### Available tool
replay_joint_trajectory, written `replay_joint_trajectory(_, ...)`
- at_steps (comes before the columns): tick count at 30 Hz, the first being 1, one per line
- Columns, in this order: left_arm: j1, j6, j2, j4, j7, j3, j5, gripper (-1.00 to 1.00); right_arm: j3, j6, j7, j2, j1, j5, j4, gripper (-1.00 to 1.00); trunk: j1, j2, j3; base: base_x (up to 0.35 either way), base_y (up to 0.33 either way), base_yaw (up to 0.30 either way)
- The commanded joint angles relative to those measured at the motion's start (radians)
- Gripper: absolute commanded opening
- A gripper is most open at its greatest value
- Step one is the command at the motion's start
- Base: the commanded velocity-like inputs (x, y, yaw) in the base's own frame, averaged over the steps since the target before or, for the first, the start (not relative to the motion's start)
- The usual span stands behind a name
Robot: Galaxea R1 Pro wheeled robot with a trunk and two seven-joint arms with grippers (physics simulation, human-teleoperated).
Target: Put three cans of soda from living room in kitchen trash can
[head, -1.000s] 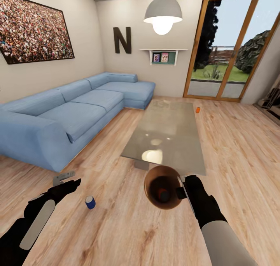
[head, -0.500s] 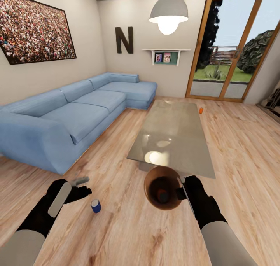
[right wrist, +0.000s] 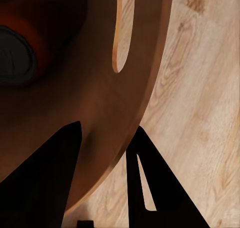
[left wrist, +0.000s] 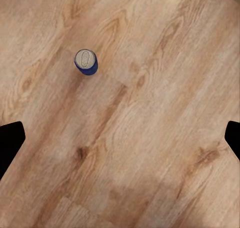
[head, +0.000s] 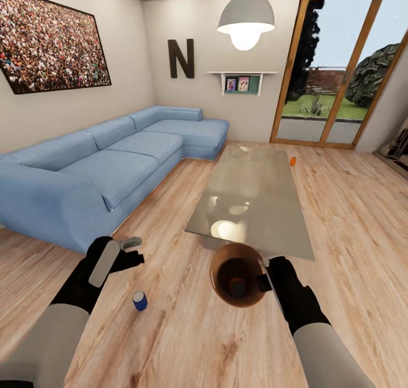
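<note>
I'm in the living room, looking down over both arms at the light wood floor [head: 187, 342]. My right gripper [head: 265, 274] is pinched on the rim of the trash can [head: 226, 263], which I hold tipped so its mouth faces the head camera; one finger sits inside the wall and the other outside, as the right wrist view shows [right wrist: 107, 153]. Down in the bin lies an orange can [head: 233, 286] with its silvery end up, seen in the wrist view as a dark disc ringed with orange [right wrist: 20, 53].

My left gripper [head: 129, 251] hangs over bare floor at about 9 o'clock from the bin, its fingers spread wide with nothing between them. In the left wrist view the two fingertips [left wrist: 10, 143] sit at opposite edges, well apart. The dark blue can [head: 139, 300] stands upright on the planks, near that gripper at roughly its 6 o'clock and untouched; from the wrist camera I see its silver top [left wrist: 85, 61].

A second orange can [head: 293, 161] stands on the floor just beside the far right edge of the glass-topped table [head: 255, 189], at 1 o'clock from the bin. The blue sofa [head: 113, 167] runs along the wall at 10 o'clock
</note>
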State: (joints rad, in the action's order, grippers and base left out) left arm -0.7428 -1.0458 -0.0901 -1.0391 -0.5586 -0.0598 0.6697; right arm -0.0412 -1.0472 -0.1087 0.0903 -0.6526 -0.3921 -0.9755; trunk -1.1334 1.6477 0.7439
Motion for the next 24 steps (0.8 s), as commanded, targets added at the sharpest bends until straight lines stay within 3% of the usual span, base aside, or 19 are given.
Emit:
replay_joint_trajectory(1, -0.009, -0.001, 0.0, 0.003, -0.002, 0.0, 0.001, 1.0, 0.001, 0.0, -0.002, 0.0, -0.001, 0.008, 0.005, -1.0, 0.0, 0.0, 0.0, 0.021, 0.0, 0.0)
replay_joint_trajectory(5, -0.075, -0.001, 0.0, 0.075, -0.001, 0.0, 0.004, 1.0, 0.013, 0.0, -0.002, 0.0, -0.001, 0.008, 0.014, -1.0, 0.0, 0.0, 0.0, 0.094, 0.025, 0.0)
replay_joint_trajectory(9, -0.188, -0.001, 0.001, 0.248, 0.0, 0.0, 0.003, 1.0, 0.018, 0.0, -0.002, 0.0, -0.001, 0.007, 0.016, -1.0, 0.0, 0.0, 0.0, 0.119, 0.053, 0.0)
replay_joint_trajectory(11, -0.269, -0.001, 0.002, 0.374, -0.001, 0.0, 0.002, 1.0, 0.02, 0.0, -0.002, 0.0, -0.001, 0.007, 0.016, -1.0, 0.0, 0.0, 0.0, 0.046, 0.019, 0.0)
replay_joint_trajectory(14, -0.335, -0.001, 0.003, 0.48, -0.001, 0.0, 0.001, 1.0, 0.02, 0.0, -0.002, 0.0, -0.001, 0.007, 0.017, -1.0, 0.0, 0.0, 0.0, 0.022, 0.009, 0.0)
replay_joint_trajectory(17, -0.369, -0.001, 0.003, 0.539, -0.001, 0.0, 0.0, 1.0, 0.02, 0.0, -0.002, 0.0, -0.001, 0.007, 0.017, -1.0, 0.0, 0.0, 0.0, 0.009, 0.004, 0.0)
replay_joint_trajectory(24, -0.39, -0.001, 0.002, 0.566, -0.005, -0.003, 0.0, 1.0, 0.02, 0.0, -0.002, 0.0, -0.001, 0.007, 0.017, -1.0, 0.0, 0.0, 0.0, 0.047, 0.001, 0.0)
